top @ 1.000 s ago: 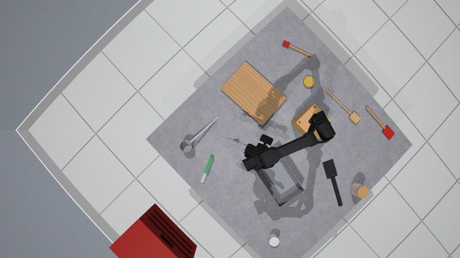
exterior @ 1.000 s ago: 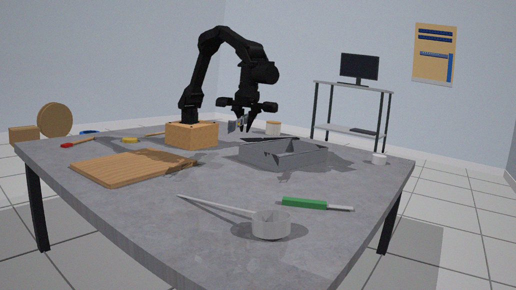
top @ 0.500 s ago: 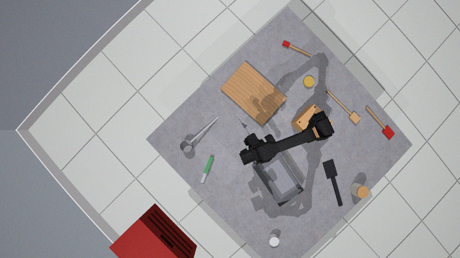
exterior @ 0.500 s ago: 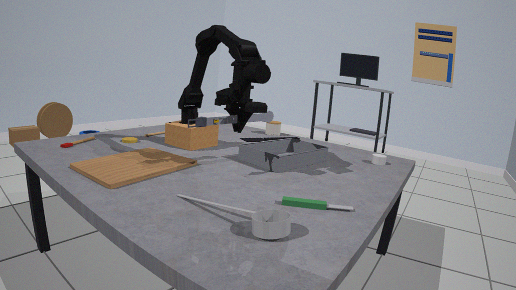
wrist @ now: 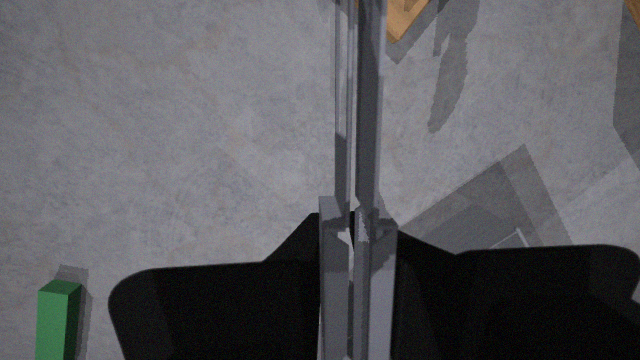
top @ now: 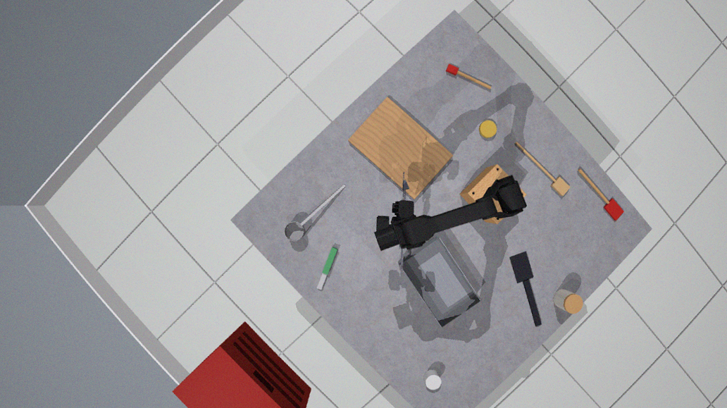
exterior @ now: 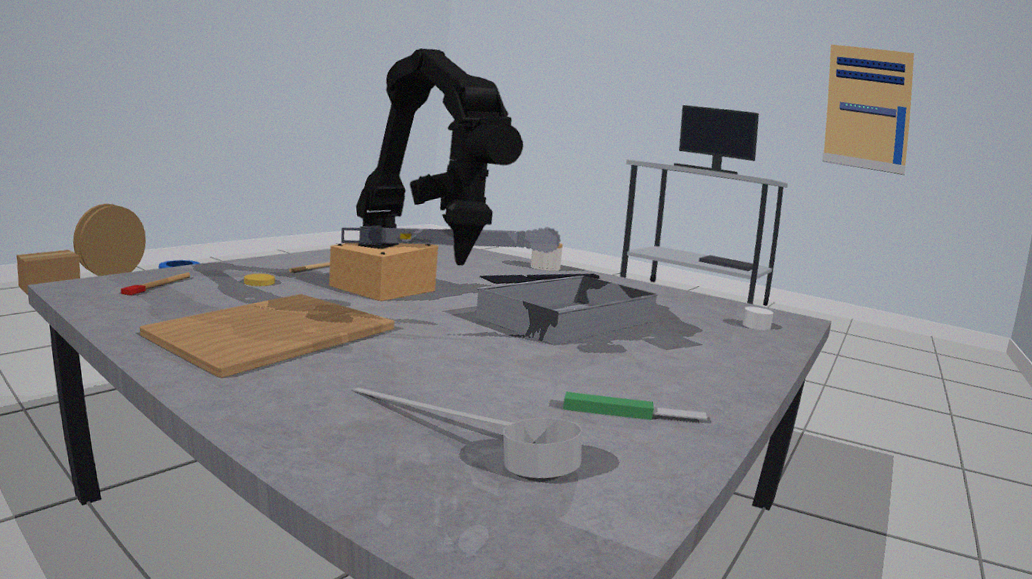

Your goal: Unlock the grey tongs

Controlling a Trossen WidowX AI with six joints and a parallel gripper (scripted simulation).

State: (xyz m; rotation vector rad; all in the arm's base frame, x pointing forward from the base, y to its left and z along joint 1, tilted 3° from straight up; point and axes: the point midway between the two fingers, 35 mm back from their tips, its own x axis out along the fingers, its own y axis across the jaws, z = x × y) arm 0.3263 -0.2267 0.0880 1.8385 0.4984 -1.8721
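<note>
Grey tongs [top: 404,185] [exterior: 509,236] [wrist: 369,125] are suspended above the table [top: 355,305] [exterior: 295,427] [wrist: 200,125], gripped by the tool [top: 403,219] [exterior: 460,250] [wrist: 334,221]. The tool is nearly closed, its fingers bearing on the two sides of the tongs. In the wrist view, the two tong arms lie close together with a narrow gap between them. The state of the lock cannot be determined.

One end of the tongs projects toward the near corner of the wooden board [top: 394,128] [exterior: 264,332] [wrist: 406,17]; the other extends toward the roasting tin [top: 466,268] [exterior: 606,319]. The tin and board rest apart on the table. A green-handled implement [top: 329,261] [exterior: 609,406] [wrist: 52,320] lies near the tin.
</note>
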